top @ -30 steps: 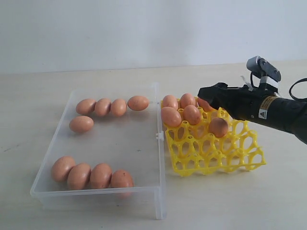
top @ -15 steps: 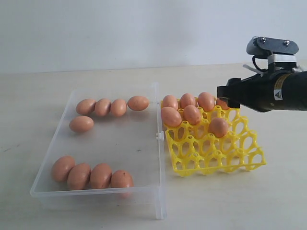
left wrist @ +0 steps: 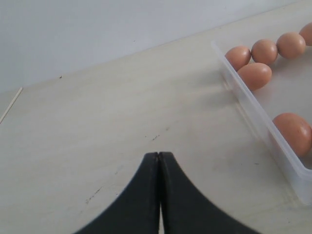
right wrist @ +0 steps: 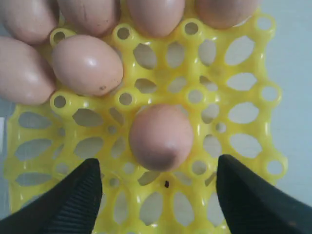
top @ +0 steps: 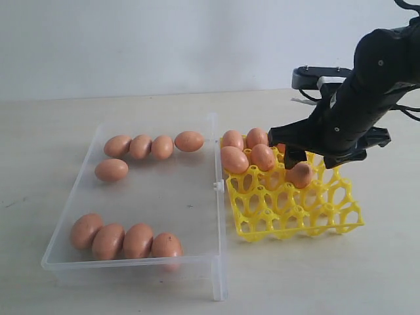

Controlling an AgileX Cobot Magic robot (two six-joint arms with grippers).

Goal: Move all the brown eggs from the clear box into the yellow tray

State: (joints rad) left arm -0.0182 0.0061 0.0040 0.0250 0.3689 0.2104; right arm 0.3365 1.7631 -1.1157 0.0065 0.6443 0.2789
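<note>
The clear box (top: 164, 197) lies on the left, its low walls open from above, so the nine brown eggs (top: 138, 240) in it are easy for me to reach: four along the far wall, one just nearer than those, and four along the near wall. The yellow tray (top: 328, 211) sits just right of the box, close against its right wall, which I judge keeps each carry short. Its far row looks full, two more eggs sit at the left of the second row, and the near cells are bare. My right gripper (top: 314, 154) hangs over the tray pointing down, jaws spread wide and holding nothing. One lone egg (right wrist: 161, 137) rests in a third-row cell, centred between my fingers (right wrist: 73, 200) but clear of both, just ahead of the tips. My left gripper (left wrist: 159, 157) is pressed shut on nothing above the bare table (left wrist: 87, 112), left of the box, out of the way.
</note>
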